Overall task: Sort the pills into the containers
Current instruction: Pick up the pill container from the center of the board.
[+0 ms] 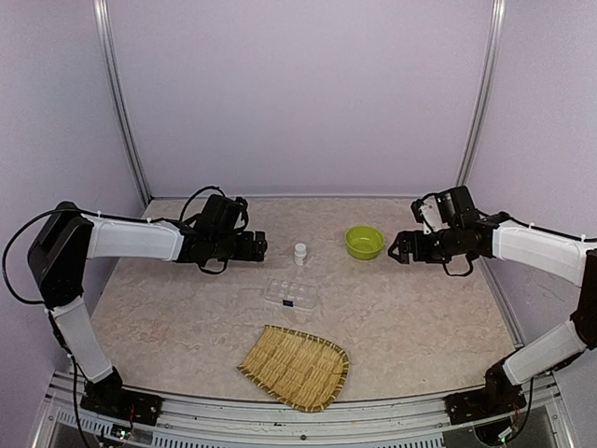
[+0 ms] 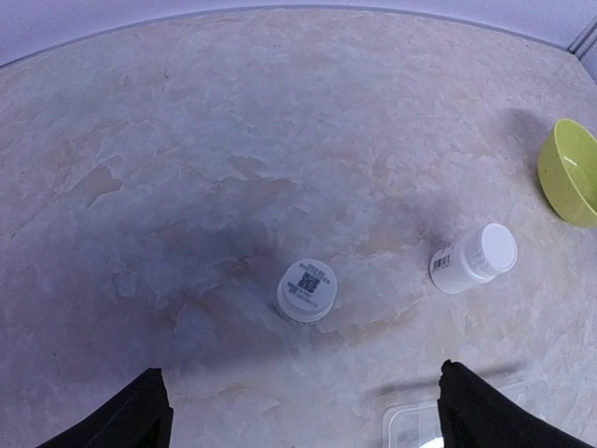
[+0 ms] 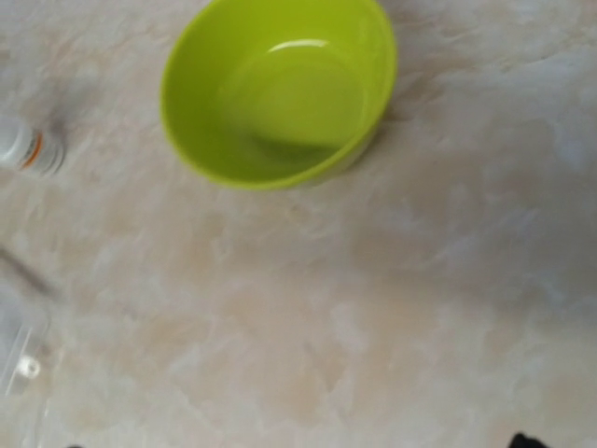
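Observation:
The clear organiser box [image 1: 289, 293] lies flat at mid-table; one corner shows in the left wrist view [image 2: 415, 425] and an edge in the right wrist view [image 3: 19, 364]. A small white pill bottle [image 1: 299, 253] stands behind it, also in the left wrist view [image 2: 473, 259] and the right wrist view [image 3: 23, 149]. A round white top with a QR label [image 2: 307, 289] sits on the table under my left gripper [image 2: 308, 411]; cap or bottle, I cannot tell. That gripper [image 1: 256, 245] is open and empty. My right gripper [image 1: 396, 247] hovers open and empty beside the bowl. No loose pills show.
A lime-green bowl [image 1: 364, 242] stands at the right of the bottle, empty in the right wrist view [image 3: 280, 89] and at the edge of the left wrist view [image 2: 571, 173]. A woven bamboo tray [image 1: 296, 366] lies near the front edge.

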